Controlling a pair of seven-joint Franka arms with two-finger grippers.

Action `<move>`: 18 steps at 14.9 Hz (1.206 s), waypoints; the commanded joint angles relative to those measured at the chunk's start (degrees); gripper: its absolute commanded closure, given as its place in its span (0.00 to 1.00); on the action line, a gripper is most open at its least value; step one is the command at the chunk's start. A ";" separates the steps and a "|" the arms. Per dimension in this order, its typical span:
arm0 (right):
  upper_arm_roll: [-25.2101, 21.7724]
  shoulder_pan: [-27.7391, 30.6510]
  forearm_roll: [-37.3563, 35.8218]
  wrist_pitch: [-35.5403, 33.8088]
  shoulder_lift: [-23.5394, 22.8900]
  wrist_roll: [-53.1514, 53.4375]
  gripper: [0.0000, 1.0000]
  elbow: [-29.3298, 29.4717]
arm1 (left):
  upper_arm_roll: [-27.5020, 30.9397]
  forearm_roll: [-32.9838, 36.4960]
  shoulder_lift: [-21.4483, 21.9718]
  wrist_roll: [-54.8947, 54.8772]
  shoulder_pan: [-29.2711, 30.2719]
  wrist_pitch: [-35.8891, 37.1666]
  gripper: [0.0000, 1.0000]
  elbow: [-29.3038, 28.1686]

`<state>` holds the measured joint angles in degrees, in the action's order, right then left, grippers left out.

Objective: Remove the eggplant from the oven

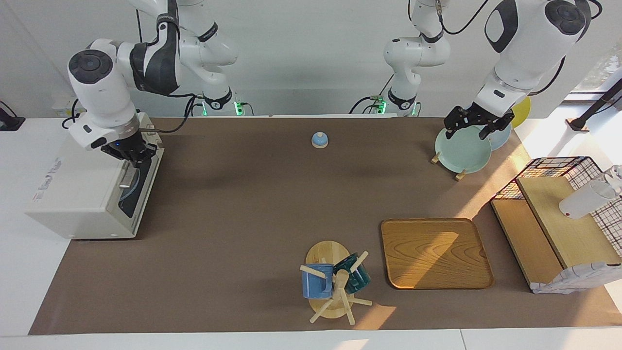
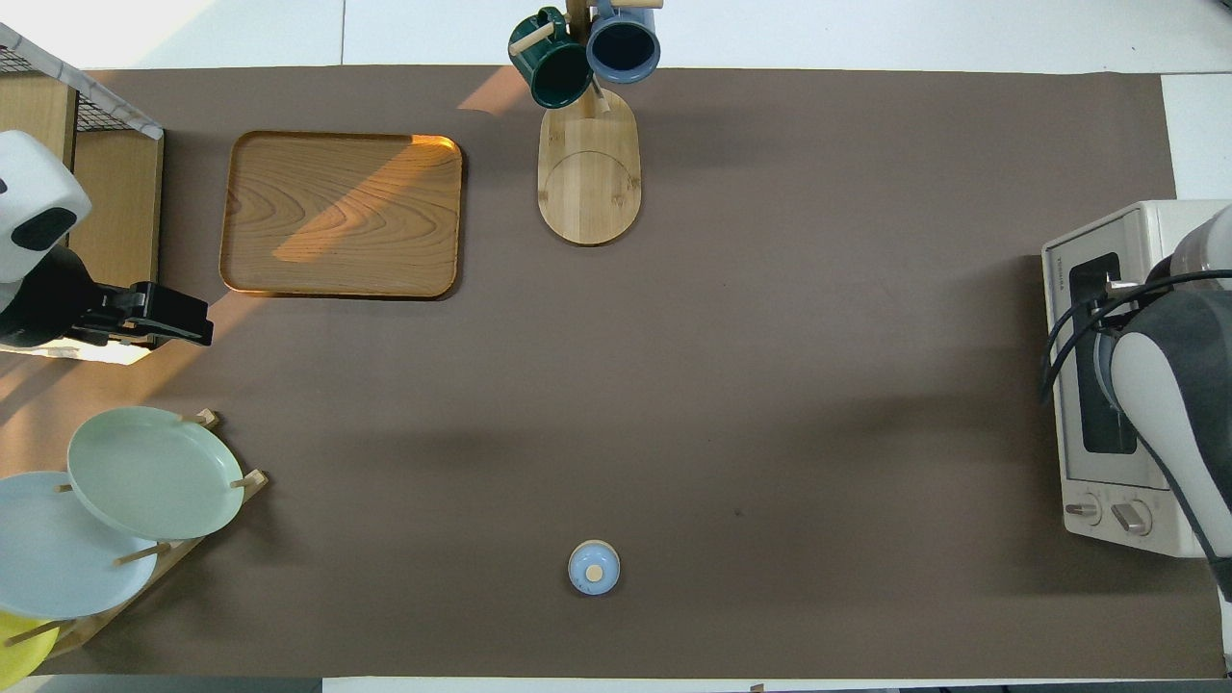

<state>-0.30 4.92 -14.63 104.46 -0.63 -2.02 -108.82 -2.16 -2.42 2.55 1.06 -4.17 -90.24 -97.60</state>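
Brown-covered table [image 1: 243, 218]: right end effector [image 1: 133, 154] clamped on oven [image 1: 82, 194] door handle, left end effector [image 1: 478, 124] open above plates [image 1: 461, 148].

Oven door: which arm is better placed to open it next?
Right. Its hand is shut at the oven door's handle; the left hand hangs open over the plate rack.

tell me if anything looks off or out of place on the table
Nothing stands out. The oven sits square with its door up, the plates stand in their rack and the mugs hang on their tree.
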 commanded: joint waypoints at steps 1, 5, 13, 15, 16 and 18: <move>0.56 2.19 -0.93 3.28 0.98 -0.62 1.00 -3.49 | -0.12 0.83 0.26 0.35 0.13 0.76 0.00 0.39; 0.65 3.07 -0.93 5.22 0.98 -3.34 1.00 -4.82 | -0.12 0.83 0.26 0.35 0.13 0.76 0.00 0.39; 1.00 -4.82 6.88 17.87 -2.53 4.57 1.00 -10.18 | -0.12 0.83 0.26 0.35 0.13 0.68 0.00 0.39; 1.00 -5.62 7.34 22.60 -4.55 4.75 1.00 -11.31 | -0.12 0.83 0.26 0.35 0.13 0.76 0.00 0.39; 1.00 -5.63 7.34 24.37 -4.91 4.75 1.00 -12.63 | -0.12 0.83 0.26 0.35 0.13 0.76 0.00 0.39; 0.91 -5.54 7.95 25.44 -5.96 5.01 1.00 -13.25 | -0.12 0.83 0.26 0.35 0.13 0.68 0.00 0.39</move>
<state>0.97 -1.42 -7.22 128.12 -6.49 2.75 -120.88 -2.16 -2.42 2.55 1.06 -4.17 -90.24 -97.60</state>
